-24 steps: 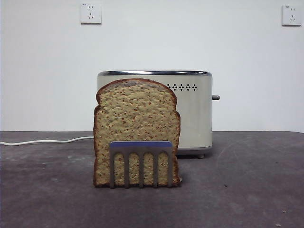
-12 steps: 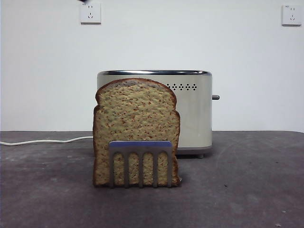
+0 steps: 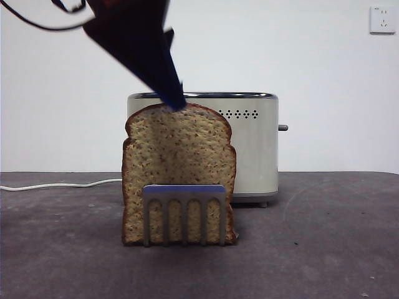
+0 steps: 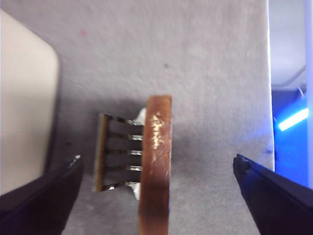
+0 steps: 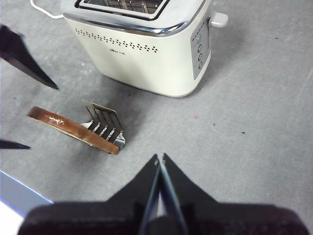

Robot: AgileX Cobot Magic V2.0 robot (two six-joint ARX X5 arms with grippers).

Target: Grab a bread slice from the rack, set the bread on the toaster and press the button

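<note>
The slice of bread [image 3: 179, 156] stands upright in the rack [image 3: 184, 208], in front of the cream toaster [image 3: 255, 149]. The dark lever button [image 3: 283, 128] sticks out of the toaster's right side. My left gripper [image 3: 176, 103] comes down from the upper left, with its tip just above the bread's domed top. In the left wrist view my left gripper [image 4: 156, 164] is open wide, with one jaw on each side of the bread's crust edge [image 4: 156, 171] and clear of it. The rack [image 4: 115, 152] shows beside the bread. My right gripper [image 5: 160, 157] is shut and empty, held high over the table.
A white cable [image 3: 62, 185] runs along the table at the left behind the rack. The right wrist view shows the toaster [image 5: 146, 54], its open top slots [image 5: 122, 4], the bread [image 5: 73, 128] and the rack [image 5: 105, 125].
My left arm has come down into the front view from the top left and now hangs just over the bread's top. Bread, rack and toaster have not moved.
</note>
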